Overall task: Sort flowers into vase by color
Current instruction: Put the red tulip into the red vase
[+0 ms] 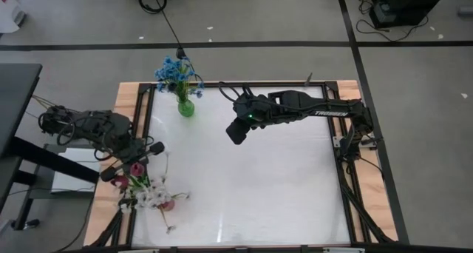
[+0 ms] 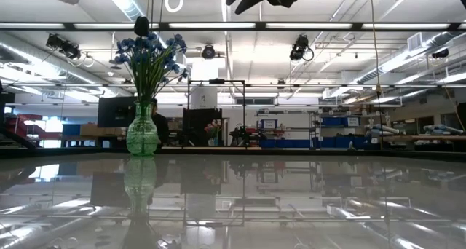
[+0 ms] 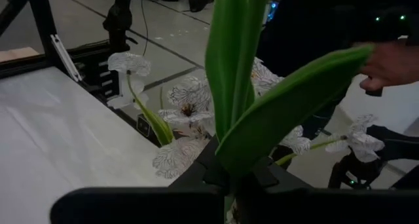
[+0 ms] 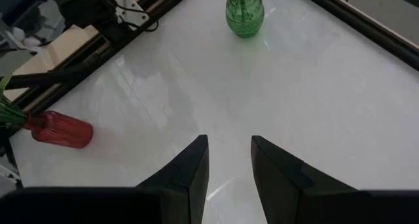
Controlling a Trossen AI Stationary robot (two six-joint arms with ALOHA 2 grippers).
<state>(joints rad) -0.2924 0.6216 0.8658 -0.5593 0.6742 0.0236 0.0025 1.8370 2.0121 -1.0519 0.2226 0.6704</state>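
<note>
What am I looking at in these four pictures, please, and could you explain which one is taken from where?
These show a robot with two dark arms at a white table. One camera looks straight down, one sits level with the tabletop, and one rides on each wrist. At the back stands a green vase of blue flowers. At the table's left edge stands a red vase below white flowers and pink buds. The left tool is there, shut on a green stem, seen close in its wrist picture. The right tool hangs open over the table's middle, holding nothing.
</note>
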